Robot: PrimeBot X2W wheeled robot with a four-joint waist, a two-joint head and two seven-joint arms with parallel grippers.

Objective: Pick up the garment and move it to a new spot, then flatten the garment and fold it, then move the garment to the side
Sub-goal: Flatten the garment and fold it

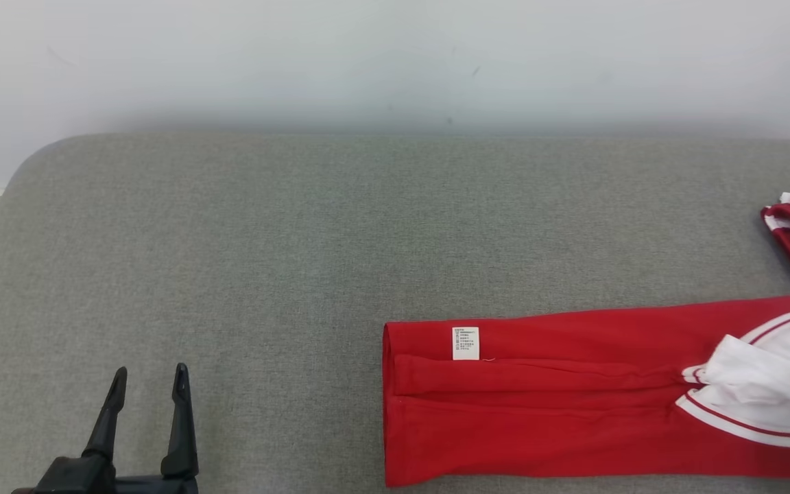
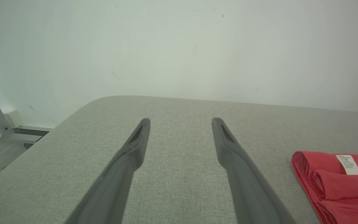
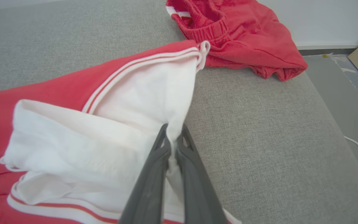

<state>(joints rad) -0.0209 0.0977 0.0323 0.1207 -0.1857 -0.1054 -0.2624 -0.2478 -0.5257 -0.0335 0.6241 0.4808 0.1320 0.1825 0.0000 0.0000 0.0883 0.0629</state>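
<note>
"So, where's the garment (image 1: 573,405) now?"

"On the grey table (image 1: 230,240), right-hand half, near the front edge. It lies long across, left to right: the folded red end with the label (image 1: 465,343) points toward the middle, the white part sits out at the right."

"And the claws?"

"The right claw (image 3: 173,130) is pinched almost shut on a white fold at that right end, and the cloth runs off from it toward the robot's left. The left claw (image 1: 150,370) gapes wide, holding nothing, low over bare table and well apart from the red end."

"Which arm does the work, then?"

"The right, I'd say, since it has the cloth. A pull would drag the whole length behind it. The left would have to cross bare table to reach the label end."

"Do the views differ?"

"The head view gives most of the length but cuts the right claw at its edge. The right wrist view shows the pinch plainly, with a second red piece (image 3: 238,34) just beside the white hem. The left wrist view has the label end off to that claw's right."
</note>
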